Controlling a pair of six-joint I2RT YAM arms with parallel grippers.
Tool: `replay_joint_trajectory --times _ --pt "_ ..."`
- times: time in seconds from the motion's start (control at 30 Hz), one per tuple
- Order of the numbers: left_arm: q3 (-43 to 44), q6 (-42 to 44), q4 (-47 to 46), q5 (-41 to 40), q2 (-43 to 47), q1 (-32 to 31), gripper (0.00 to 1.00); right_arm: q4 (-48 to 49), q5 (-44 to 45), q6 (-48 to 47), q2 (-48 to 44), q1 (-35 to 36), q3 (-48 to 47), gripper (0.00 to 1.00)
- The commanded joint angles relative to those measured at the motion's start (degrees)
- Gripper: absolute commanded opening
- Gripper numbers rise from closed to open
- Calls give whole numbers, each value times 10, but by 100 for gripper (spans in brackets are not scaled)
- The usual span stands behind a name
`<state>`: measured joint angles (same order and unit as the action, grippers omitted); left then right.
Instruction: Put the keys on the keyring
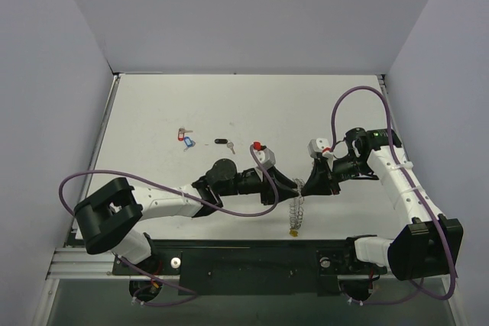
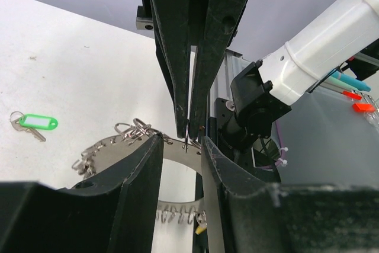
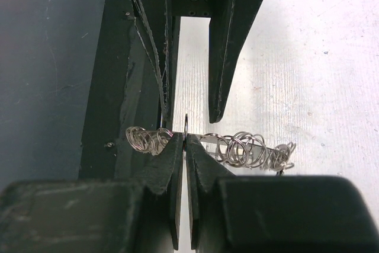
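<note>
**A:** Start at the pinch. What are the right fingers [image 3: 174, 164] doing?

**B:** They are pressed together on the band of the keyring [image 3: 243, 146]. A thin sliver of metal stands up out of the pinch (a loop seen edge-on or a key blade, I cannot tell which). The ring seems lifted off the desk [image 3: 308, 57], carried by that grip.

**A:** And the left fingers [image 2: 139, 170]?

**B:** Apart, 1 on each side of the right tips, with the band crossing the gap between them. Whether their pads touch it is not clear.

**A:** So how should this step go?

**B:** I read it as steadying the ring with 2 arms. The left should close on the flat band just beside the right pinch. It should avoid the fringe of loops, which would likely slip and twist. The right should loosen only when the left has a firm hold. Most of the ring dangles below, with the yellow tag [image 1: 293, 229] at its end, so it could swing.

**A:** And the keys?

**B:** Only the yellow-tagged one looks threaded. A green-tagged key [image 2: 37, 122] lies on the desk near the ring. A red key [image 1: 182, 133], a blue key [image 1: 188, 142] and a black key [image 1: 221, 142] sit near each other, farther out. Each is tiny, so the ring must be held quiet for threading.
</note>
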<state>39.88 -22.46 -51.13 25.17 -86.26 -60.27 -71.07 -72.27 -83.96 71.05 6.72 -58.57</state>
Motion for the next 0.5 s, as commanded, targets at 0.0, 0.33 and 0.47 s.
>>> replay_joint_trajectory --times 0.0,0.33,0.47 --pt "22 2 -13 9 -7 -3 41 -32 -39 -1 -10 -4 -3 0" --pt "42 6 1 10 -17 -6 34 -30 -41 2 -11 -4 -2 0" --pt "45 5 1 12 -23 -7 29 -29 -42 3 -10 -4 -2 0"
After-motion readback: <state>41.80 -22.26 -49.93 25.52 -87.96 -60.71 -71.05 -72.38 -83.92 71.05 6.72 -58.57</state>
